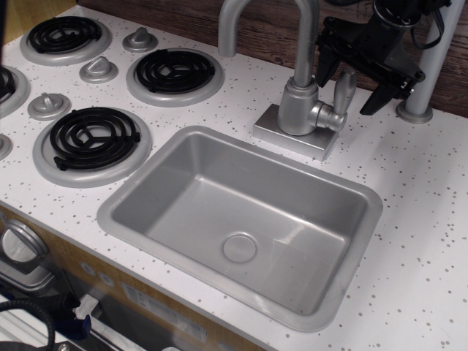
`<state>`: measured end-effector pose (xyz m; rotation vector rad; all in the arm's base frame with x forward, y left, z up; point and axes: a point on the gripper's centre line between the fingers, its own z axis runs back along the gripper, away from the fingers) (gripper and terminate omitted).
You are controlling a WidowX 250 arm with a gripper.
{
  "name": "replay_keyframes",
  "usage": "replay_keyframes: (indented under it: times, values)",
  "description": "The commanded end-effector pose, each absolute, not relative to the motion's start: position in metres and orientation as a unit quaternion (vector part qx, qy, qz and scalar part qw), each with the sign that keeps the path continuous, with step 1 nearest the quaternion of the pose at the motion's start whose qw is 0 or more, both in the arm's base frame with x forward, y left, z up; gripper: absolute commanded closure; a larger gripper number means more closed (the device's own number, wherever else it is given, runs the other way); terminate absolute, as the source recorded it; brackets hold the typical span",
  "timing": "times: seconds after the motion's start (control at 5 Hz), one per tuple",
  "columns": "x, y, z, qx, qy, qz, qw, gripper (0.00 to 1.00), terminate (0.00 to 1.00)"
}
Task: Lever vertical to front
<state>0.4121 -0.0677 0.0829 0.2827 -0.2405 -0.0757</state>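
Note:
The lever (342,91) is a small silver-grey paddle on a round pivot (327,117) at the right side of the faucet base (298,108). It stands upright, tilted slightly right. My black gripper (357,79) hangs above and behind the lever, at the upper right. Its two fingers are spread wide, one finger (325,67) left of the lever's top and one (380,95) to its right. It holds nothing and does not touch the lever.
The tall curved spout (272,14) rises from the faucet base. The grey sink basin (241,219) lies in front. Stove burners (175,72) and silver knobs (98,69) stand at the left. A grey post (430,66) stands behind the gripper at the right.

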Motion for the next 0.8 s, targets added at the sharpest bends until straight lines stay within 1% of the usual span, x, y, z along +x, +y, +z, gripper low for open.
replay_keyframes:
  times: [0.0,0.2,0.4,0.6]
  values:
    - [0.426,-0.071,0.097,0.133,-0.143,-0.043,0.980,0.00,0.00]
    - [0.424,-0.071,0.097,0.138,-0.136,-0.039,0.980,1.00,0.00]
    - [0.413,-0.068,0.097,0.141,-0.127,-0.026,0.981,1.00,0.00]
    - [0.393,-0.063,0.096,0.141,-0.093,-0.005,0.986,1.00,0.00]
